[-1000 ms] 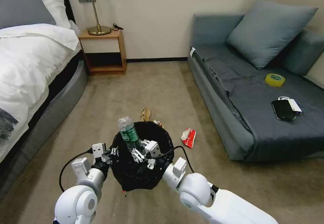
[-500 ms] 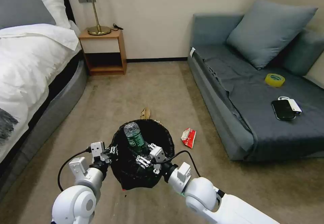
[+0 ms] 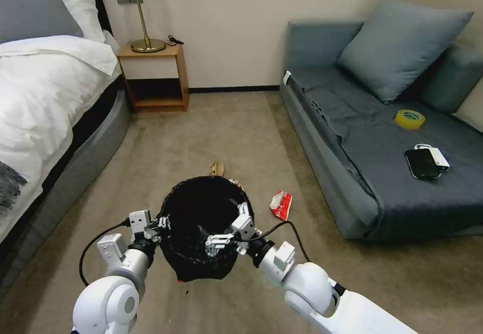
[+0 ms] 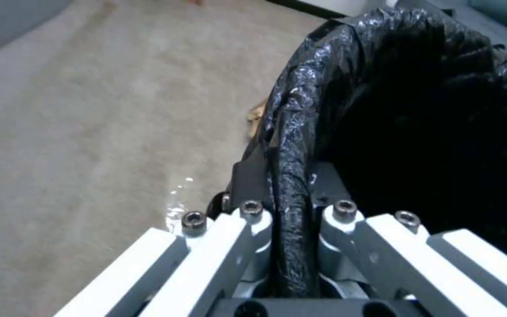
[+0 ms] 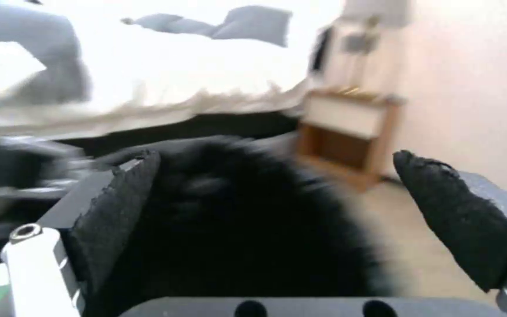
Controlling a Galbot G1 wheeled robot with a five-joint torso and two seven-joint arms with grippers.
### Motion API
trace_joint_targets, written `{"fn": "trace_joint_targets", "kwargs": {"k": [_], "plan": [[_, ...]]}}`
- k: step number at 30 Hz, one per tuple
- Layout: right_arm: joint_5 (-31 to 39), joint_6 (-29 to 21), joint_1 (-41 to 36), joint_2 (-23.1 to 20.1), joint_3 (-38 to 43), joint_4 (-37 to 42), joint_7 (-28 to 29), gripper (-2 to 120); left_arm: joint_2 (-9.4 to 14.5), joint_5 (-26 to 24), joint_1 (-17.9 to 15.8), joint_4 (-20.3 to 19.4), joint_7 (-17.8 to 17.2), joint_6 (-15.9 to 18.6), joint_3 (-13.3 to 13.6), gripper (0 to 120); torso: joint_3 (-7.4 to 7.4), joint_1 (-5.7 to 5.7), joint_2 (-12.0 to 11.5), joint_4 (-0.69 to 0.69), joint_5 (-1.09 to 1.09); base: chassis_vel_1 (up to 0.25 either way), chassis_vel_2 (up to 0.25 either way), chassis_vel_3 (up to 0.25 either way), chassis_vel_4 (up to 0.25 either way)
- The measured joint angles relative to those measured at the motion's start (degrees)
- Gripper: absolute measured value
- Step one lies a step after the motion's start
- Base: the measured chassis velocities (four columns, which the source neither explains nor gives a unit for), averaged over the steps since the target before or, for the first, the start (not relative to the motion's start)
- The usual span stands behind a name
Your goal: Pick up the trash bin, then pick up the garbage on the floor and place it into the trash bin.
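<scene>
Two arms work at the trash bin (image 3: 201, 223), and going from left to right the scene reads plainly. Farthest left stands the bed (image 3: 45, 87), with the nightstand (image 3: 153, 75) beside it against the wall. Next comes the left gripper (image 3: 162, 222), its fingers (image 4: 253, 211) clamped tight on the bin's bag-wrapped rim, one inside the lip and one outside, holding the bin just above the carpet (image 3: 241, 122). The bin hangs between both arms, its black liner dark inside, so what it holds cannot be told. Over the bin's right rim hovers the right gripper (image 3: 227, 231), its pads (image 5: 119, 198) spread wide apart with nothing between them.

Beyond the bin lies a tan scrap (image 3: 217, 168), and a small multicoloured wrapper (image 3: 234, 182) peeks out just at the far rim. Farther right, a red-and-white wrapper (image 3: 281, 205) rests on the carpet, near the sofa (image 3: 352, 138).

As a judgement: the bin-lifting step looks done, and the empty, spread right gripper above the opening suggests a drop has been made. At least three pieces are left on the floor to collect.
</scene>
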Motion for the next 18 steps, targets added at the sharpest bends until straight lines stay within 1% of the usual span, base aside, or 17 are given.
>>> {"fn": "trace_joint_targets", "kwargs": {"k": [1,2,3,7,8,12,13,16,18], "plan": [[-2.36,0.77,-1.67,0.53,2.26,0.28,1.02,100,-0.02,0.35,0.02,0.04,-0.01,-0.20,-0.22,5,0.00,0.00,0.00,0.00,0.00,0.000,0.000,0.000,0.000],[-2.36,0.77,-1.67,0.53,2.26,0.28,1.02,100,-0.02,0.35,0.02,0.04,-0.01,-0.20,-0.22,5,0.00,0.00,0.00,0.00,0.00,0.000,0.000,0.000,0.000],[-6.50,1.73,-5.10,1.62,7.06,0.73,2.58,100,-0.17,0.89,0.03,0.05,-0.09,-0.64,-0.51,5,0.00,0.00,0.00,0.00,0.00,0.000,0.000,0.000,0.000],[-12.96,3.38,-13.72,4.99,16.50,2.03,6.26,100,-0.53,1.88,0.05,0.01,-0.43,-1.47,-0.78,5,0.00,0.00,0.00,-0.02,0.00,0.000,0.000,0.000,0.000],[-12.96,3.38,-13.72,4.99,16.50,2.03,6.26,100,-0.53,1.88,0.05,0.01,-0.43,-1.47,-0.78,5,0.00,0.00,0.00,-0.02,0.00,0.000,0.000,0.000,0.000],[-16.48,3.56,-20.85,9.56,24.09,4.54,8.34,100,-0.70,2.86,0.08,0.02,-0.62,-2.07,-1.16,5,0.00,0.00,0.01,-0.01,0.00,0.000,0.000,0.000,0.000],[-16.48,3.56,-20.85,9.56,24.09,4.54,8.34,100,-0.70,2.86,0.08,0.02,-0.62,-2.07,-1.16,5,0.00,0.00,0.01,-0.01,0.00,0.000,0.000,0.000,0.000],[-17.24,3.73,-25.28,12.44,27.89,6.19,8.50,100,-0.79,3.72,-0.13,0.30,-0.63,-2.62,-1.58,5,0.00,0.00,0.01,-0.01,0.00,0.000,0.000,0.000,0.000],[-17.53,3.99,-26.52,13.14,28.56,6.41,8.54,100,-0.81,3.78,-0.22,0.39,-0.76,-2.65,-1.76,5,0.00,0.00,0.01,-0.01,0.00,0.000,0.000,0.000,0.000]]}}
